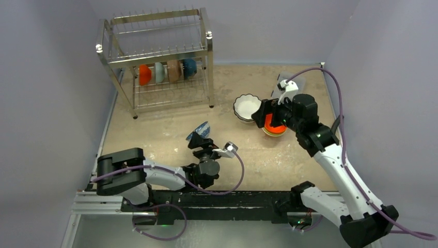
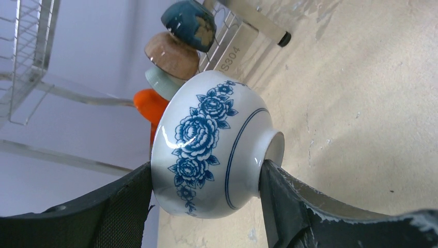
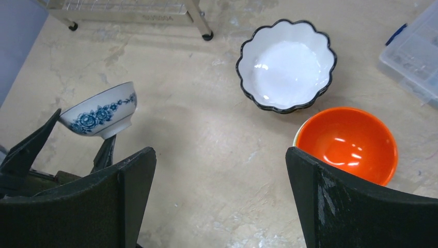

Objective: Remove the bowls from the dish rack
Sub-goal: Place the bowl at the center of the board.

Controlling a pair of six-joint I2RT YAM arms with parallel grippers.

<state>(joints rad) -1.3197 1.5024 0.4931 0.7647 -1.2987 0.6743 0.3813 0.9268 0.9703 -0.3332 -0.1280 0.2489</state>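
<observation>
Steel wire is being shown at far left: the dish rack point(image 1: 155, 62), with four bowls point(image 1: 167, 72) being kept on edge in its lower tier. Nearer the middle, a blue-patterned bowl point(image 2: 206, 150) is being pinched, rim to foot, by the left gripper's point(image 2: 205, 186) jaws. On the bench point(image 1: 155, 134) to the right, a white scalloped bowl point(image 3: 286, 67) and an orange bowl point(image 3: 346, 142) are being overhung by the right gripper point(image 3: 219, 165), its jaws being held spread wide.

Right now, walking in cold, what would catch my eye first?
A white bowl painted with blue roses, held tilted in the left gripper over the middle of the table. Behind it, four bowls stand on edge in the dish rack at far left; at right sit a scalloped white bowl and an orange bowl.
</observation>
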